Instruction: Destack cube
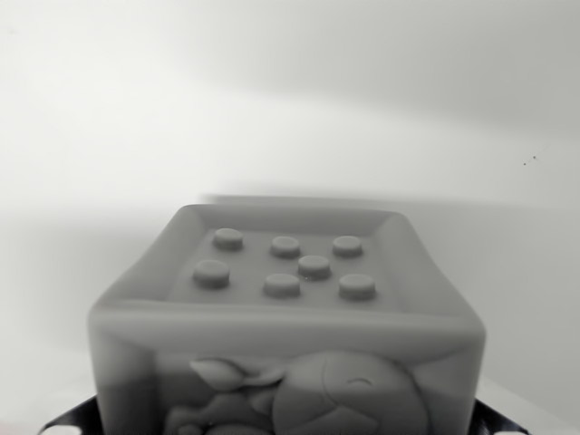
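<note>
Cube fills the lower half of my wrist view; little else in sight.

Around the cube (285,317) I note only a pale, bare desk (109,136), with nothing standing in the way. Its top face is recessed with seven raised studs (314,265); the near face carries a moulded animal figure (308,399). Dark, white-tipped claw fingers show on either side of it. My claw is partly in sight, open around the cube: I cannot tell its hold.
</note>
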